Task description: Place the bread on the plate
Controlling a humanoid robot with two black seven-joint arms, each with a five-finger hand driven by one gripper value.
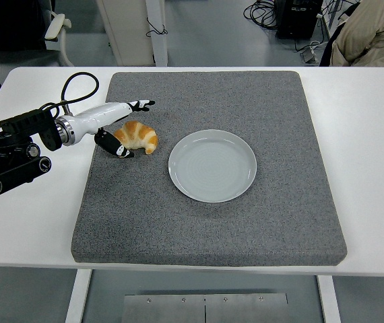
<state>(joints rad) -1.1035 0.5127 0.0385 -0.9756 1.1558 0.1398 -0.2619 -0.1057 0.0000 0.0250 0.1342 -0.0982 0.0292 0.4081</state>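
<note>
A golden croissant (138,135) lies on the grey mat (212,222), left of the empty white plate (212,165), with a small gap between them. My left hand (135,128) reaches in from the left and brackets the croissant. Its white fingers (140,104) stretch out past the bread's far side, and the black thumb (116,147) lies against its near left end. The hand is spread and has not closed on the bread. No right arm shows.
The mat covers most of the white table (374,134). A black cable (77,84) loops above my left forearm. A person's beige garment (374,33) shows at the top right, behind the table.
</note>
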